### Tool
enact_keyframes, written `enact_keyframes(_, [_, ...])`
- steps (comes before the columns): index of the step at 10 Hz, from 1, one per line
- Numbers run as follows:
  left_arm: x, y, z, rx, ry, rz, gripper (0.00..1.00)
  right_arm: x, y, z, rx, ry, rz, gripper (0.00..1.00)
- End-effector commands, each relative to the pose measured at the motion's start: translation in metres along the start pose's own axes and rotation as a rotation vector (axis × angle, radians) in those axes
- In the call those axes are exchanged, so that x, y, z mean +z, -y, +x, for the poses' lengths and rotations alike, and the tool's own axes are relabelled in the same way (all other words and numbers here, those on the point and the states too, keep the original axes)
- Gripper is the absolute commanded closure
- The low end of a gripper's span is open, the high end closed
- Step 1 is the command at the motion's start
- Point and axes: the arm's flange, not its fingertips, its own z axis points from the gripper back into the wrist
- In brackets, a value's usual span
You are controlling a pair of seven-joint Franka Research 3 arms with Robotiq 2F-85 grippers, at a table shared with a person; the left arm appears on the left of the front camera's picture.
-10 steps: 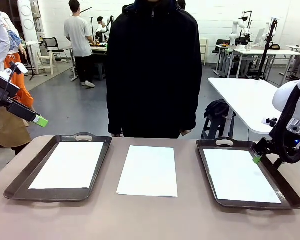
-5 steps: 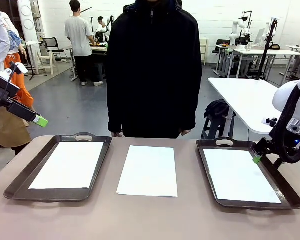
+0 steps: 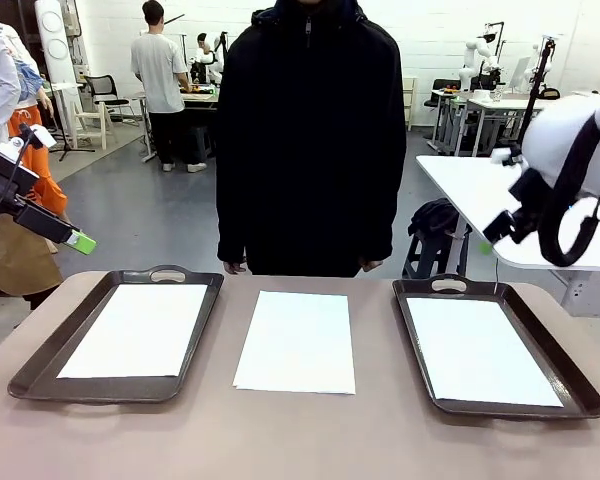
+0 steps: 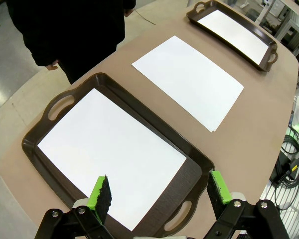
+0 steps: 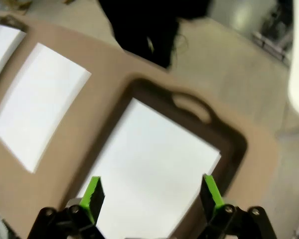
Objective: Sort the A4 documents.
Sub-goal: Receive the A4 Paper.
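Three sheets (image 3: 297, 340): one lies in each of two trays (image 3: 60, 335) (image 3: 411, 335), third (middle) on worktop (image 3: 300, 440). Left tool (image 4: 159, 186) and right tool (image 5: 152, 191) are spread, empty.

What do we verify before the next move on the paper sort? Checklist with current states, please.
1. Left gripper open, empty, clear of the left dark grey-brown handled tray: ok.
2. Right gripper open, empty, clear of the right dark grey-brown handled tray: ok.
3. Middle white paper sheet flat on the tan table between the trays, uncovered: ok.
4. Middle sheet is single, not a stack: cannot tell.
5. Left tray's white sheet and right tray's white sheet flat inside the rims: ok.
6. Person's hands off the paper: ok.
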Motion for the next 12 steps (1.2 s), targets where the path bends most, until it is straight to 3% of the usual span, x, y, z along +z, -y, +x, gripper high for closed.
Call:
enact_keyframes(1, [0.0, 0.001, -0.001, -0.012, -0.009, 0.004, 0.0, 0.015, 0.001, -0.023, 0.079, 0.137, 0.23, 0.0])
enact_keyframes(3, [0.0, 0.001, -0.001, -0.012, -0.009, 0.004, 0.0, 0.041, -0.003, -0.028, 0.154, 0.149, 0.374, 0.0])
enact_keyframes(5, [0.0, 0.001, -0.001, -0.012, -0.009, 0.004, 0.0, 0.061, 0.0, -0.036, 0.177, 0.186, 0.425, 0.0])
enact_keyframes(9, [0.0, 0.001, -0.001, -0.012, -0.009, 0.004, 0.0, 0.079, -0.016, -0.066, 0.239, 0.231, 0.409, 0.0])
enact_keyframes(12, [0.0, 0.001, -0.001, -0.012, -0.009, 0.004, 0.0, 0.074, -0.018, -0.073, 0.267, 0.145, 0.422, 0.0])
